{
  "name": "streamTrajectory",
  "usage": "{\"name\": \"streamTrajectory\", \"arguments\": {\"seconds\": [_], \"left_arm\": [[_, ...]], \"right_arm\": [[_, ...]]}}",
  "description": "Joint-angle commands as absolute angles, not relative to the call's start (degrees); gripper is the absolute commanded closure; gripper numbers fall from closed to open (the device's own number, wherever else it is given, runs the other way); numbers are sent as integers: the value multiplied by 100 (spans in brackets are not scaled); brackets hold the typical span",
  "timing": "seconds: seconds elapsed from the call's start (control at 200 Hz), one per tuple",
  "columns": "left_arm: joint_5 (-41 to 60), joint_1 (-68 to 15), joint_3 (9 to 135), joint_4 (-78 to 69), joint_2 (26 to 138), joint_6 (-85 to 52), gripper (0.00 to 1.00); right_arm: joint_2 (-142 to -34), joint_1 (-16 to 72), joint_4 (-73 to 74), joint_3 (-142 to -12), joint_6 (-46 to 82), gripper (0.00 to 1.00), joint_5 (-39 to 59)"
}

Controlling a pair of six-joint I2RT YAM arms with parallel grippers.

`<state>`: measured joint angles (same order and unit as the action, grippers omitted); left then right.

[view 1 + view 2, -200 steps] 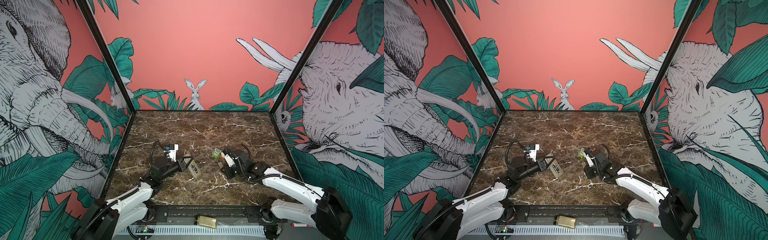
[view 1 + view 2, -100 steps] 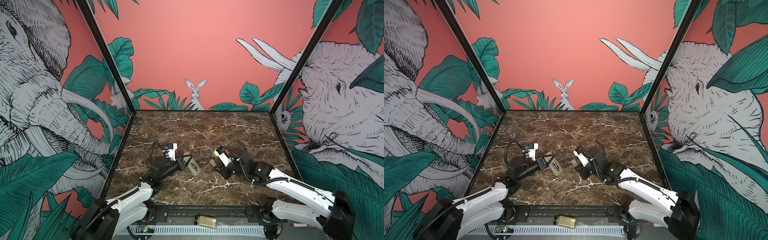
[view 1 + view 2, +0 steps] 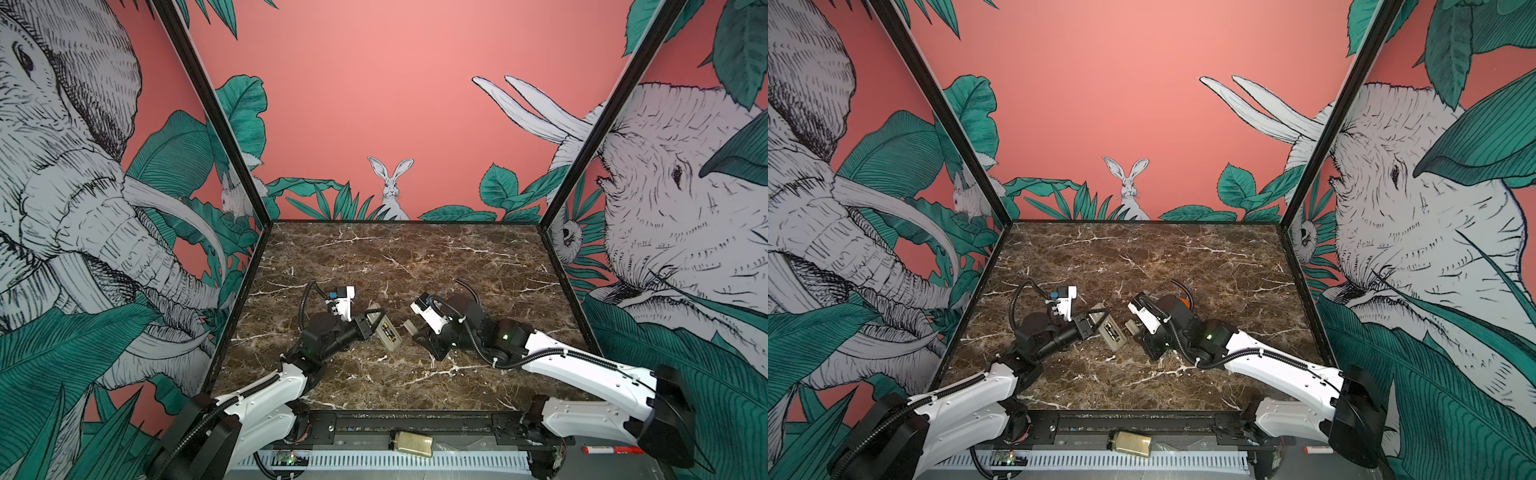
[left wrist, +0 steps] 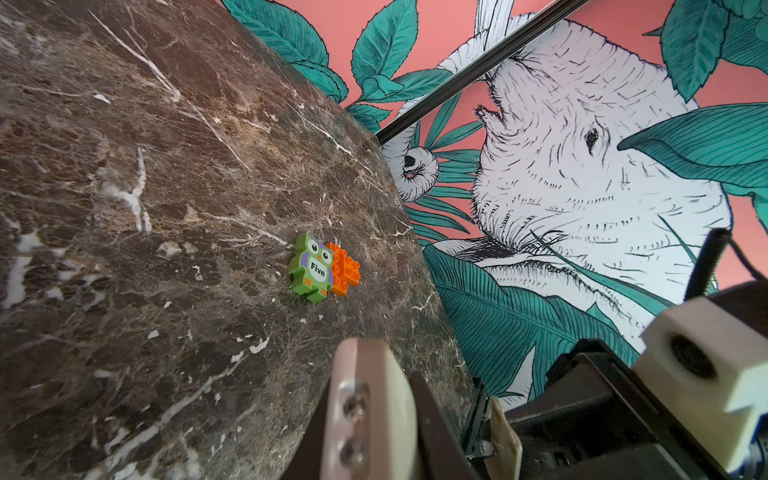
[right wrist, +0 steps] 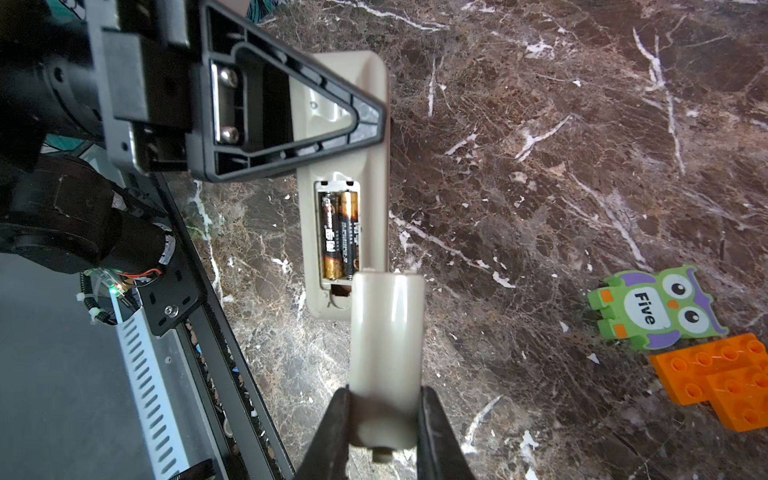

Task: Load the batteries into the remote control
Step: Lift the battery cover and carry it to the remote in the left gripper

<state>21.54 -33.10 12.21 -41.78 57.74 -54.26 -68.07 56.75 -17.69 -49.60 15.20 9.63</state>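
The remote control [image 5: 376, 124] is held back-up above the marble, a pale handset seen in both top views [image 3: 384, 330] [image 3: 1112, 331]. Two batteries [image 5: 338, 232] sit side by side in its uncovered recess. My left gripper [image 3: 368, 322] [image 4: 374, 436] is shut on the end of the remote away from the recess. My right gripper [image 5: 384, 399] [image 3: 417, 332] is shut on a pale battery cover [image 5: 386, 332] [image 3: 1131, 326]. The cover's far end overlaps the end of the recess in the right wrist view. Whether they touch, I cannot tell.
A green owl block [image 5: 652, 309] [image 4: 311, 268] and an orange brick [image 5: 723, 378] [image 4: 345, 270] lie together on the marble behind my right arm. A yellowish jar [image 3: 411, 444] and a red marker [image 3: 606, 449] lie beyond the table's front rail [image 3: 415, 419].
My right gripper has carried the cover leftward from beside the owl block to the remote's recess end. The left arm and the remote have stayed put.
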Motion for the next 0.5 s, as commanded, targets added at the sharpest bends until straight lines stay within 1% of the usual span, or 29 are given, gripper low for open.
{"name": "streamTrajectory", "arguments": {"seconds": [0.0, 0.34, 0.495], "left_arm": [[2101, -3340, 1240, -4467, 5725, -5476, 100], [2049, -3340, 1189, -4487, 5694, -5493, 100], [2041, -3342, 1167, -4473, 5676, -5482, 100]], "right_arm": [[-6985, 5827, -1546, -5222, 1606, 96, 852], [-7469, 6073, -1598, -5593, 1649, 96, 827], [-7701, 6156, -1803, -5807, 1648, 97, 656]]}}
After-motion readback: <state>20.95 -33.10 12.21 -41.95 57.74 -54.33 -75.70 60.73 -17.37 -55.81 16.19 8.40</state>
